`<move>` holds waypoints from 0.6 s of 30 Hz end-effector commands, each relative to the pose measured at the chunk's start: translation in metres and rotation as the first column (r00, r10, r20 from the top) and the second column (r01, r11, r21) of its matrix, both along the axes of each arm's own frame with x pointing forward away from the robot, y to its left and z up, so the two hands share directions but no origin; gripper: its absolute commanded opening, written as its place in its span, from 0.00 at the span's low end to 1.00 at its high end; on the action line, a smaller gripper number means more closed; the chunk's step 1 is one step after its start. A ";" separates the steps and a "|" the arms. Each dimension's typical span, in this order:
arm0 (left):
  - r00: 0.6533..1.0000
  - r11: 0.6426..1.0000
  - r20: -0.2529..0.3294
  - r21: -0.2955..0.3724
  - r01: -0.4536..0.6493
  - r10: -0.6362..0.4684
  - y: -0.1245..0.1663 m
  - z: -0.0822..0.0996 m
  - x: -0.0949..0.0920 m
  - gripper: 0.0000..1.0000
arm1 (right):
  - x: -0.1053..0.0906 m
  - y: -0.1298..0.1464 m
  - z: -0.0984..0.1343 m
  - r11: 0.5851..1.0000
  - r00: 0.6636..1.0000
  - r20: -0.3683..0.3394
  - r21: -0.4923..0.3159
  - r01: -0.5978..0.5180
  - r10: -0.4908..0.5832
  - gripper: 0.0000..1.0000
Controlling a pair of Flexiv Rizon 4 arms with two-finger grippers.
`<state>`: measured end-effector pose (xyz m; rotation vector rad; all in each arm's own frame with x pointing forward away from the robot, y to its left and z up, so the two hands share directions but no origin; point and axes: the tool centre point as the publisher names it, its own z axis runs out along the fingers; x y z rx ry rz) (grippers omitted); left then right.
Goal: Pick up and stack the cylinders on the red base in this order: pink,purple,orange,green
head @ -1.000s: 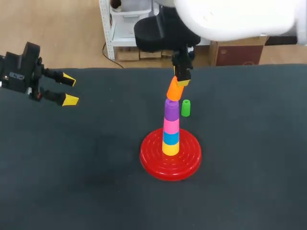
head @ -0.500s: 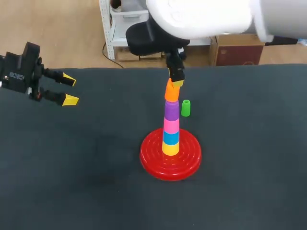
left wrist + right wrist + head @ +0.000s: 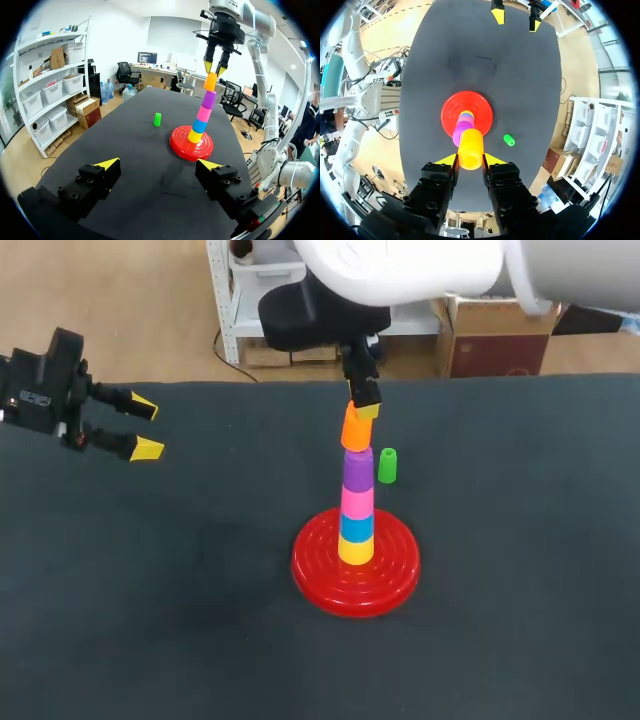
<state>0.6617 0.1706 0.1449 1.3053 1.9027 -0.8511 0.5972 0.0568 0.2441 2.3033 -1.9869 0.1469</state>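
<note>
Our right gripper clamps the orange cylinder by its upper sides, directly over the purple one topping the stack on the red base mid-table. It looks like light, stiff, probably slick plastic that wants square seating. The green cylinder stands just behind the base, toward the far edge. Our left gripper hangs spread and empty near the left edge.

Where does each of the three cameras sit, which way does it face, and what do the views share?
Head view: above and behind the robot, looking down on the table; left gripper at the left, right gripper shut on the orange cylinder.
Left wrist view: on the left wrist, facing across the table at the red base; its open gripper in front.
Right wrist view: on the right wrist, looking straight down over the stack; its gripper holding the orange cylinder.
Shared: all three show the green cylinder.
</note>
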 end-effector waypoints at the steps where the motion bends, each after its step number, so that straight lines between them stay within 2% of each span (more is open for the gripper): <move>1: 1.000 1.000 0.002 -0.003 0.004 -0.004 0.001 -0.001 0.001 1.00 | -0.007 -0.003 0.006 1.000 1.000 0.010 0.006 -0.003 0.003 0.00; 18: 1.000 1.000 0.002 -0.003 0.004 -0.004 0.001 -0.001 0.001 1.00 | -0.016 -0.009 0.000 1.000 1.000 -0.002 -0.012 0.008 -0.008 0.00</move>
